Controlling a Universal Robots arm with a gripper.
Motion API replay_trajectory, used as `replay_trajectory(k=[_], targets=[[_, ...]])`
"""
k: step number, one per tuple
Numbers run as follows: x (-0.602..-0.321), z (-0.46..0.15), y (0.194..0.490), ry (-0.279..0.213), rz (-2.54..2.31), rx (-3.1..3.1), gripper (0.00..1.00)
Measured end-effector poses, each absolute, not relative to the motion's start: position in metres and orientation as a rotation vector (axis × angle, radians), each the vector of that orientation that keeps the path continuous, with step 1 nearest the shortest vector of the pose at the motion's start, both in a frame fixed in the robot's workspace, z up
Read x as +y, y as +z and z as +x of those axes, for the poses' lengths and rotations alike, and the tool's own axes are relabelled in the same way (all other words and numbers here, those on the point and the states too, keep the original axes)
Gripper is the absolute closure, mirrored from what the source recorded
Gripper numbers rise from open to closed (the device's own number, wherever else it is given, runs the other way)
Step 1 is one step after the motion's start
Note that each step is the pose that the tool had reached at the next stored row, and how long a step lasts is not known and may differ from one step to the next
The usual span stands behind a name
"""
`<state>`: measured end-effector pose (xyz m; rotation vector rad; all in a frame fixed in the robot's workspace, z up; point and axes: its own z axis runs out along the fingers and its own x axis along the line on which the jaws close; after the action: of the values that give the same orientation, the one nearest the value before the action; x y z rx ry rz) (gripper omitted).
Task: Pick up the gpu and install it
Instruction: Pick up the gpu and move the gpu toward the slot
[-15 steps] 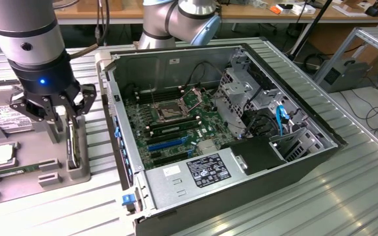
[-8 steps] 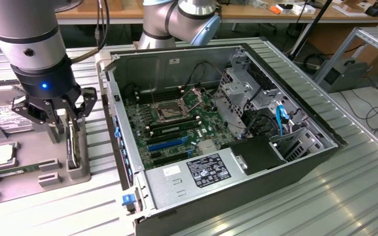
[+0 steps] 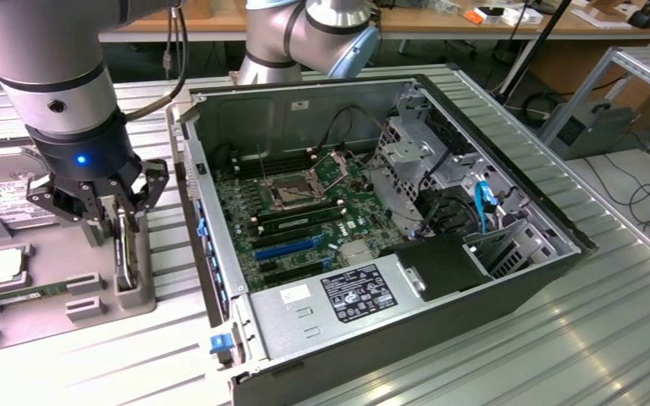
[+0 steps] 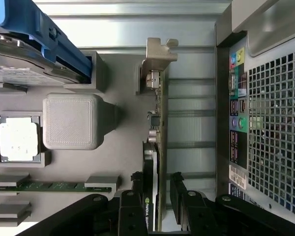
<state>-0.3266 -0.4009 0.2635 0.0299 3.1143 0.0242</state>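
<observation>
Now | black claw spread, straddling upright thin dark tan-edged gpu card | likely stiff, light, fragile: hold flat faces, mid-length.

We log bright, even overhead light in the exterior view. The ribbed metal table shows streaky glare toward the exterior view's right, and the computer case is shadowed inside its drive corner. A blue indicator light glows on the arm. In the wrist view, the grey block casts a soft shadow, the white-topped chip is washed out, and the gpu has its tan edge evenly lit.
</observation>
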Motion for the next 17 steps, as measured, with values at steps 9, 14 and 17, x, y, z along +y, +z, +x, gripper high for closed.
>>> replay_trajectory(k=[9, 14, 17], targets=[[-0.401, -0.327, 0.253, 0.024, 0.029, 3.114, 0.64], [-0.395, -0.327, 0.249, 0.024, 0.029, 3.114, 0.64], [-0.395, -0.33, 0.248, 0.024, 0.029, 3.114, 0.64]])
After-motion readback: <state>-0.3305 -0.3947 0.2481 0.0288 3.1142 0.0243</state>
